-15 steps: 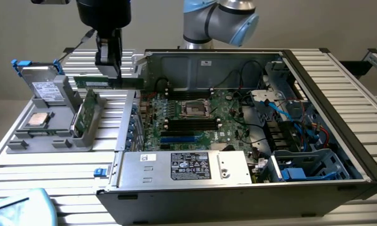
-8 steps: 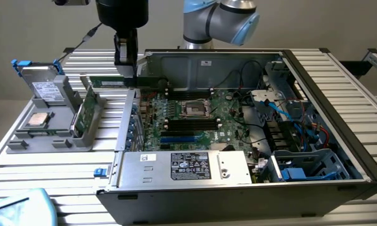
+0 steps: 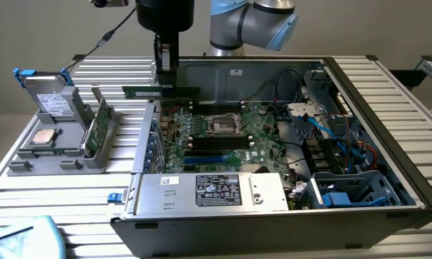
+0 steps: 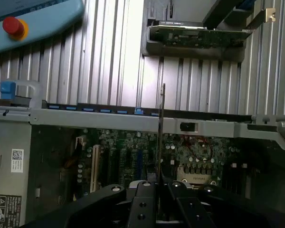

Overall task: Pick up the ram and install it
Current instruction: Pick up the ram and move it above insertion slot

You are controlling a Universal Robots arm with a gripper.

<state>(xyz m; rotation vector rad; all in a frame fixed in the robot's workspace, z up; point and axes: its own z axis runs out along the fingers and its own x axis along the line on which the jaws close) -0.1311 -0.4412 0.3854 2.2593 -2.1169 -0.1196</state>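
Observation:
The ram [image 3: 145,92] is a slim green stick held level above the back left corner of the open computer case [image 3: 389,145]. My gripper [image 3: 166,83] hangs from above and is shut on the stick near its middle. In the wrist view the ram [image 4: 161,123] shows edge-on as a thin dark line rising from between my fingers [image 4: 145,192]. Below it lies the green motherboard [image 3: 267,135], with black memory slots [image 3: 217,143] on either side of the CPU socket [image 3: 223,125]. The stick hangs apart from the board, over the case's left wall.
On the exterior view's left a grey holder [image 3: 58,156] carries a hard drive [image 3: 52,100], a silver CPU chip [image 3: 43,137] and a wider green card [image 3: 93,132]. The power supply [image 3: 216,191] fills the left of the case front. A pendant with a red button [image 4: 13,26] lies on the slatted table.

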